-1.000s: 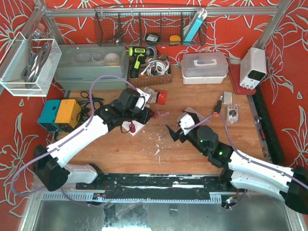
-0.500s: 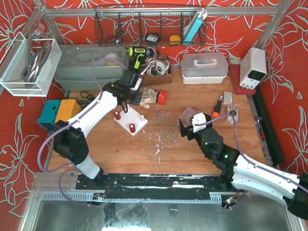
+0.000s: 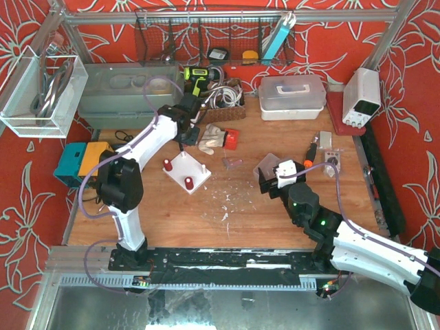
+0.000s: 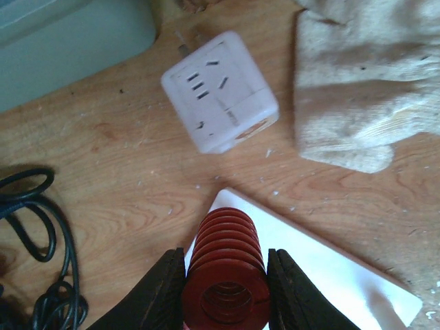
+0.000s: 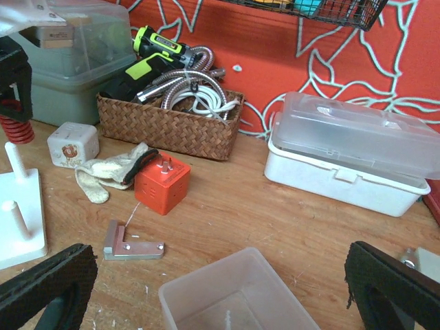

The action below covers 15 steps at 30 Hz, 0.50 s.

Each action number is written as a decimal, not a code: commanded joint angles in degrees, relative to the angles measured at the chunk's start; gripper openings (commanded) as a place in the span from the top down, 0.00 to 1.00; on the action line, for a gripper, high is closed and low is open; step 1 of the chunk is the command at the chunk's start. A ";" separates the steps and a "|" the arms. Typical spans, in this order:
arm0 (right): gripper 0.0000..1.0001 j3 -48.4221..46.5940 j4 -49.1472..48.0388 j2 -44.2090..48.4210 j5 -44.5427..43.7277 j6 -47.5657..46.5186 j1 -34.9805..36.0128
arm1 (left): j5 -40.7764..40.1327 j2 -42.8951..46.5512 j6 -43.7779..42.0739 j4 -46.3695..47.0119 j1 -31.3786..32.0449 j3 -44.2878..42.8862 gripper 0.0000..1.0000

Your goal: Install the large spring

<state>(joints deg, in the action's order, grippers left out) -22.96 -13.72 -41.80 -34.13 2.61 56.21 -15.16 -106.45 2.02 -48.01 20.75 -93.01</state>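
While the left pincer [image 4: 225,302] is clamped on the large red spring [image 4: 223,251], a white base plate [image 4: 330,275] lies beneath it, with a clear gap between; the right pincer [image 5: 216,292] gapes wide, holding nothing.

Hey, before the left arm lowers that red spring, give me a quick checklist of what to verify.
1. The red spring is clamped in the left tool: ok.
2. The spring hangs above the white plate: ok.
3. The spring is centred over a bare peg: cannot tell; the wrist view hides any peg beneath it.
4. The right tool is open and apart from the plate: ok.
5. The plate is steadied by the right tool: not ok.
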 commanded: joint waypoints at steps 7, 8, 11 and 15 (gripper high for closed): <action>0.01 0.64 -0.83 0.14 -0.90 1.04 -0.57 | 1.75 -0.13 -1.36 -1.91 -2.97 -0.22 1.00; 0.01 0.64 -0.75 0.08 -0.93 1.01 -0.57 | 1.84 -0.12 -1.32 -1.80 -3.06 -0.05 1.00; 0.01 0.64 -0.70 0.27 -1.02 0.94 -0.60 | 3.72 0.15 -1.48 -1.03 -3.30 1.19 1.00; 0.01 0.68 -0.79 0.10 -0.93 0.95 -0.66 | 3.91 0.19 -1.41 -1.07 -3.35 2.22 1.00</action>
<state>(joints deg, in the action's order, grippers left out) -22.94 -13.72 -41.89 -34.17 2.61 55.88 -12.27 -106.48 1.21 -48.84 17.67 -91.64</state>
